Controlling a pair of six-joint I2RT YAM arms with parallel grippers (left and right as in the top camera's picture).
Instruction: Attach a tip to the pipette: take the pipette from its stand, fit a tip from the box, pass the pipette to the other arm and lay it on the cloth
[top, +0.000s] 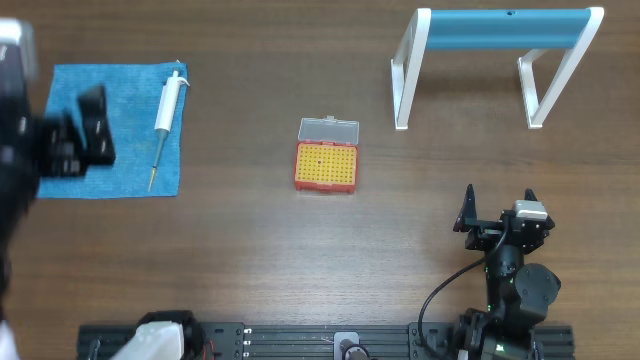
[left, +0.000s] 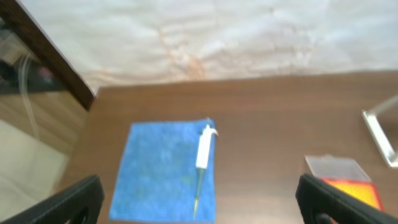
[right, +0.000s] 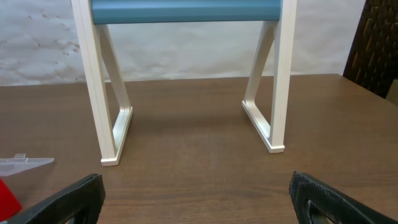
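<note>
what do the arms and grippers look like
The left gripper and right gripper each have two black, tapered fingers. The right arm is black with a pale grey block at the wrist and a black cable looping near its base. The left arm is black too.

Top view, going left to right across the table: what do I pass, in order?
left gripper → pipette, lying on the blue cloth → tip box → stand
</note>
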